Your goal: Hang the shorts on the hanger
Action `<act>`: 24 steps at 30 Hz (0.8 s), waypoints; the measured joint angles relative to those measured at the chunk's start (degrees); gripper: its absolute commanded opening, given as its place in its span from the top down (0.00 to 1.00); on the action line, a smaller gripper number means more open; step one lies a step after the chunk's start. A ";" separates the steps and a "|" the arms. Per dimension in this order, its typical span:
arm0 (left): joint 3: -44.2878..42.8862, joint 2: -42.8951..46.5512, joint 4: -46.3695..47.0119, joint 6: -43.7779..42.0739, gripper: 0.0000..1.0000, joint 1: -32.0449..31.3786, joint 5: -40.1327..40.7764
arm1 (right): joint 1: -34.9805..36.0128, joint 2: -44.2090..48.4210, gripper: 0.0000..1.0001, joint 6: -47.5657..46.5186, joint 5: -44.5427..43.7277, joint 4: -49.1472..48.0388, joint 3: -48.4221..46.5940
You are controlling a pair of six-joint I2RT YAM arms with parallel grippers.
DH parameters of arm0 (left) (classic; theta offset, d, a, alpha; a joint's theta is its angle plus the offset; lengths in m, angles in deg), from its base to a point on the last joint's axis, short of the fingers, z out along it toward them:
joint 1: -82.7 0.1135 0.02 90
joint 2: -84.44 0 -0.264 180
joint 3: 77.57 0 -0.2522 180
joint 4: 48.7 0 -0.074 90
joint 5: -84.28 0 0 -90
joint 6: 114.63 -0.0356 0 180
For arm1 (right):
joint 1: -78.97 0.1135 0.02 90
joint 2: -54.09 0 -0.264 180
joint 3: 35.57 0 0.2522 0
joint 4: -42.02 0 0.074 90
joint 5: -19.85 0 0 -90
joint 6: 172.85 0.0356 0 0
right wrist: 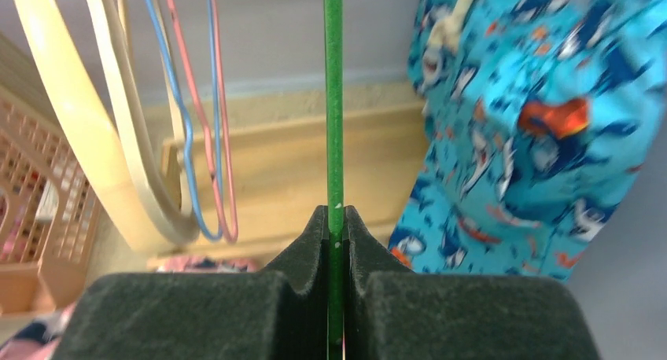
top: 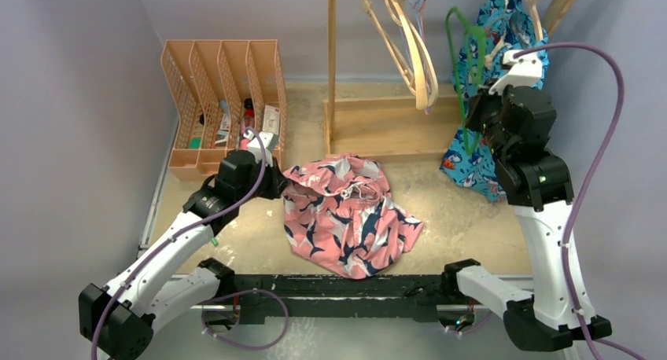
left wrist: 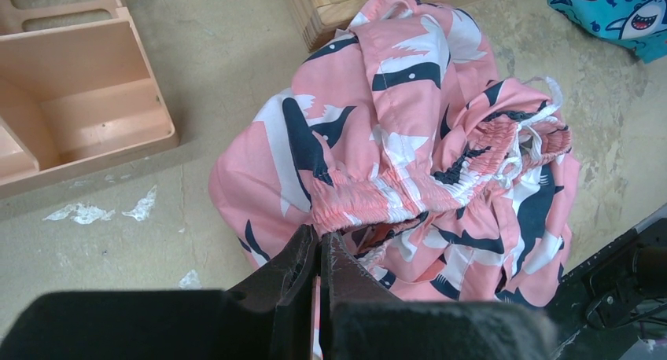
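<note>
- Two black padded fingers of the left gripper [left wrist: 318, 240] fill the bottom of the left wrist view. They are clenched on a fold at the edge of the shorts [left wrist: 409, 140], with a sliver of pink cloth showing between them.
- One pair of shorts: pink with a navy and white shark print, an elastic waistband and a white drawstring. It lies crumpled in a heap on the table [top: 464, 218], near the middle, with the left gripper at its left edge.
- One right gripper [right wrist: 336, 215], raised at the back right, is clamped on the thin wire of the one green hanger [right wrist: 334, 101]. The wire runs straight up between its fingers.
- The green hanger hangs up at the back right, well apart from the shorts.
- One bright blue printed garment [right wrist: 543, 124] hangs just beside the green hanger, on its right.
- At least two pale wooden hangers [right wrist: 94, 140] hang to the left of the green hanger, with thin pink and blue wire hangers [right wrist: 222, 218] between.
- One upright wooden pole [top: 331, 61] rises from a shallow wooden base [top: 393, 128], which lies between the shorts and the back wall.
- One peach slotted organiser [top: 224, 101], with four slots holding small items, stands at the back left, near the left gripper.
</note>
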 measured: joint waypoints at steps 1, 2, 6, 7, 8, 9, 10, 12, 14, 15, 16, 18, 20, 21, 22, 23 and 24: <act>0.00 0.00 0.00 0.00 1.00 0.00 0.15 | 0.00 0.26 1.00 1.03 0.70 1.79 0.66; 0.00 0.00 0.00 0.00 1.00 0.00 0.28 | 0.00 0.50 1.00 1.95 1.55 3.45 1.25; 0.00 -0.07 0.04 0.02 1.00 0.00 0.31 | 0.02 2.51 1.00 4.92 4.33 9.60 3.80; 0.00 -0.15 0.04 0.02 1.00 0.00 0.33 | 0.02 3.34 1.00 5.57 4.52 11.13 4.33; 0.00 -0.24 0.04 0.02 1.00 0.00 0.35 | 0.02 4.11 1.00 6.21 4.57 12.37 4.74; 0.00 -0.31 0.04 0.04 1.00 0.00 0.44 | 0.00 5.07 1.00 6.88 4.61 13.70 5.29; 0.00 -0.31 0.02 0.04 1.00 0.00 0.59 | 0.00 5.99 1.00 7.61 4.63 14.86 5.92; 0.00 -0.31 0.04 0.07 1.00 0.00 1.22 | 0.00 7.43 1.00 8.74 5.33 16.50 7.76; 0.00 -0.31 0.07 0.09 1.00 0.00 1.62 | 0.00 9.16 1.00 9.84 7.56 18.25 10.49; 0.00 -0.26 0.07 0.09 1.00 0.00 1.77 | 0.00 9.92 1.00 10.29 9.35 18.93 11.93; 0.00 -0.26 0.09 0.11 1.00 0.00 1.86 | -0.02 10.67 1.00 10.67 10.95 19.32 13.20; 0.00 -0.26 0.20 0.13 1.00 0.00 1.95 | 0.00 12.20 1.00 11.39 14.91 20.24 16.28; 0.00 -0.26 0.26 0.11 1.00 0.00 2.03 | 0.00 13.29 1.00 11.72 17.77 20.70 18.86; 0.00 -0.26 0.28 0.11 1.00 0.00 2.10 | 0.00 13.92 1.00 11.76 18.97 20.87 20.26; 0.00 -0.26 0.28 0.11 1.00 0.00 2.19 | 0.00 14.45 1.00 11.80 19.87 21.03 21.42; 0.00 -0.26 0.28 0.11 1.00 0.00 2.27 | 0.00 15.13 1.00 11.89 21.03 21.14 22.73; 0.00 -0.26 0.26 0.11 1.00 0.00 2.36 | 0.00 15.82 1.00 12.09 21.94 21.27 24.06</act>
